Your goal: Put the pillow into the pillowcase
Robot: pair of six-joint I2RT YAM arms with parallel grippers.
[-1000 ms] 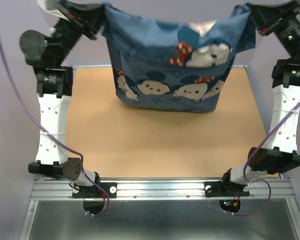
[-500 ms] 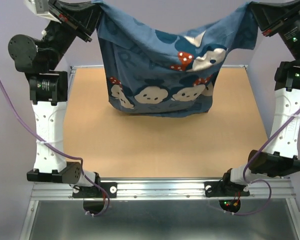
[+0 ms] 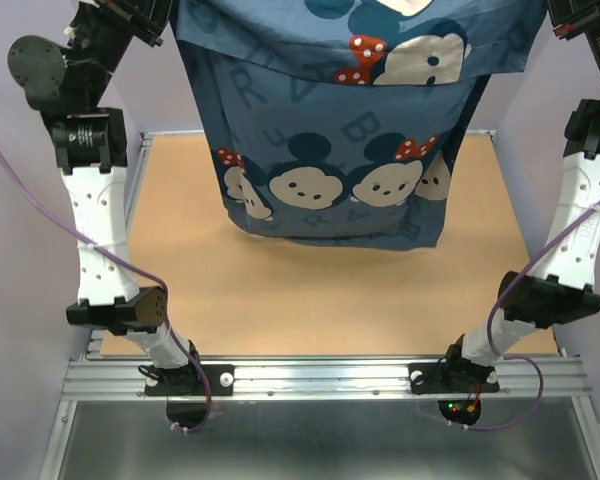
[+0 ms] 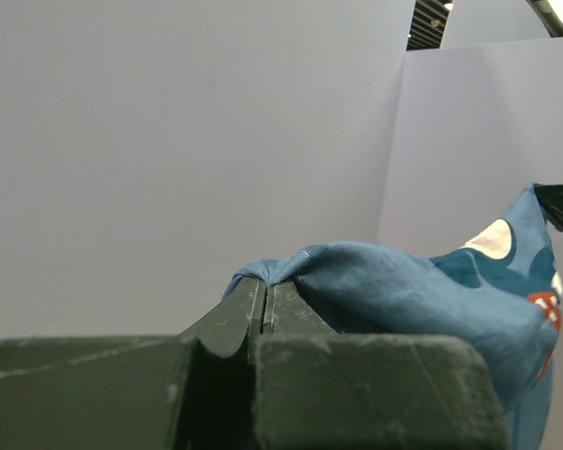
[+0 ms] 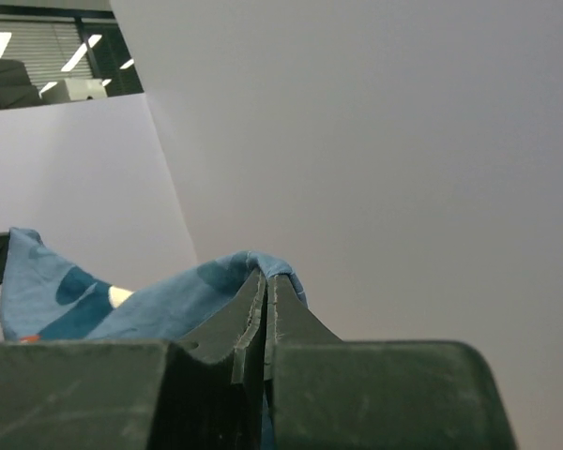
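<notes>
Top external view gives us the pillowcase [image 3: 340,150] hanging as a broad blue sheet between the two arms, its upper edge running out of the picture at the top. Mouse faces, red dotted bows and darker blue letters show across its front. Its lower hem hangs over the far half of the tan table [image 3: 310,300]; we cannot tell whether the hem touches the surface. Whether the pillow is inside the hanging fabric we cannot tell either.

We see the left arm [image 3: 92,200] raised steeply at the left side and the right arm [image 3: 580,220] raised likewise at the right, each reaching to an upper corner of the cloth.

From the left wrist camera, the left gripper [image 4: 265,286] has its fingers pressed together, with a fold of blue fabric pinched at their tips and the rest draping away to the right. From the right wrist camera, the right gripper [image 5: 266,277] is pressed together in the same manner, pinching a blue corner that falls away to the left. Both cameras look out on plain pale walls behind the cloth.
</notes>
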